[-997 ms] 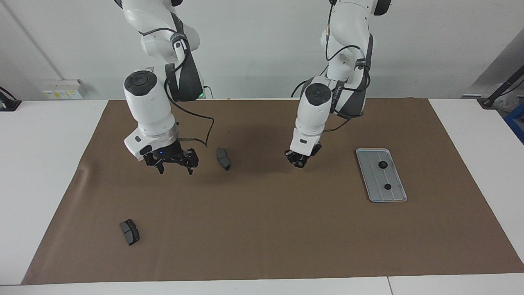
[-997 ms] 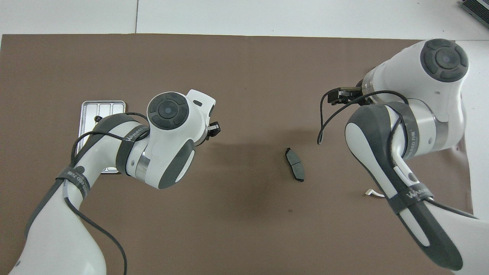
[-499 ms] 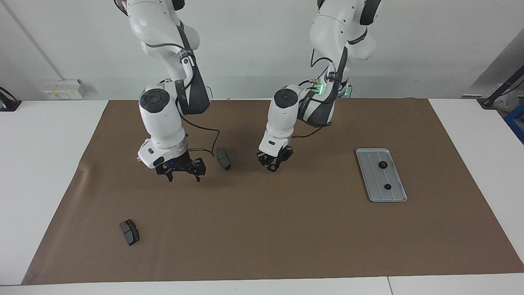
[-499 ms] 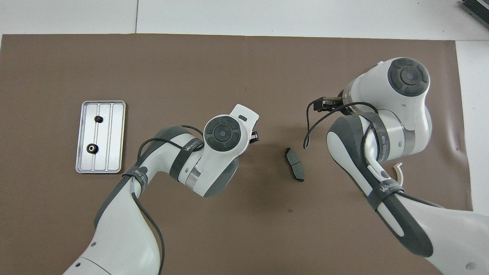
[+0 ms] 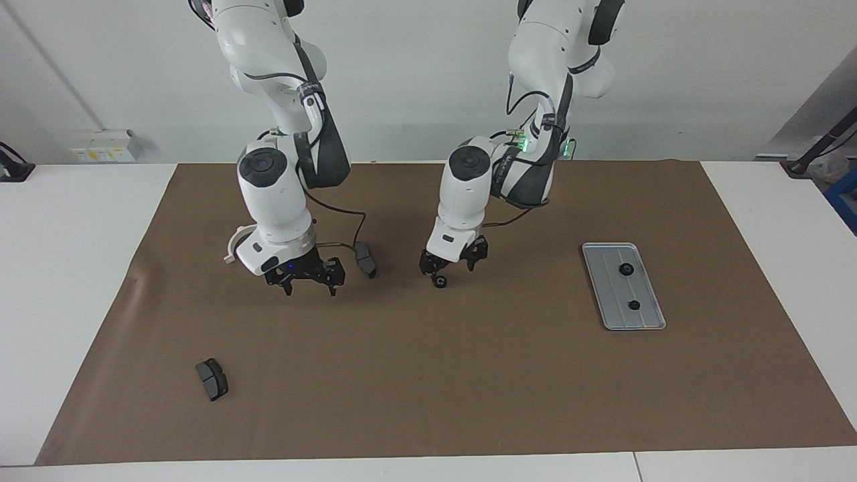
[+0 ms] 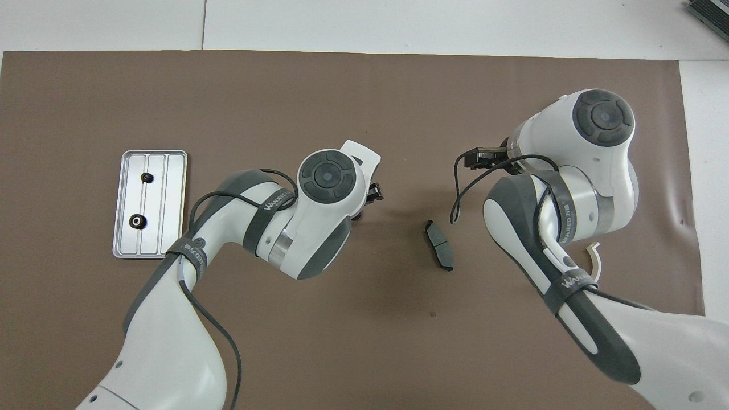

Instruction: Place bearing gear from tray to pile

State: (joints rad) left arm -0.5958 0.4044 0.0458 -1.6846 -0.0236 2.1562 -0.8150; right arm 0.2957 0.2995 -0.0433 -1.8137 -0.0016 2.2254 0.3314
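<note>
A small black bearing gear [image 5: 440, 282] sits on the brown mat just under my left gripper [image 5: 450, 265], which is open and holds nothing. The gear is beside a dark grey brake pad [image 5: 365, 260] [image 6: 439, 245] of the pile, toward the left arm's end of the table. In the overhead view the left hand hides the gear. The silver tray [image 5: 612, 304] [image 6: 172, 228] lies toward the left arm's end with two black gears [image 5: 626, 269] [image 5: 634, 305] on it. My right gripper [image 5: 305, 280] hangs open and empty low over the mat beside the brake pad.
A white half-ring bracket [image 5: 231, 249] [image 6: 594, 259] lies by the right arm's wrist. A second brake pad [image 5: 212, 379] lies farther from the robots, toward the right arm's end. The brown mat [image 5: 469, 388] covers most of the white table.
My left gripper has travelled from near the tray toward the brake pad and opened, and the gear has dropped out below it. The right arm has shifted a little toward the middle.
</note>
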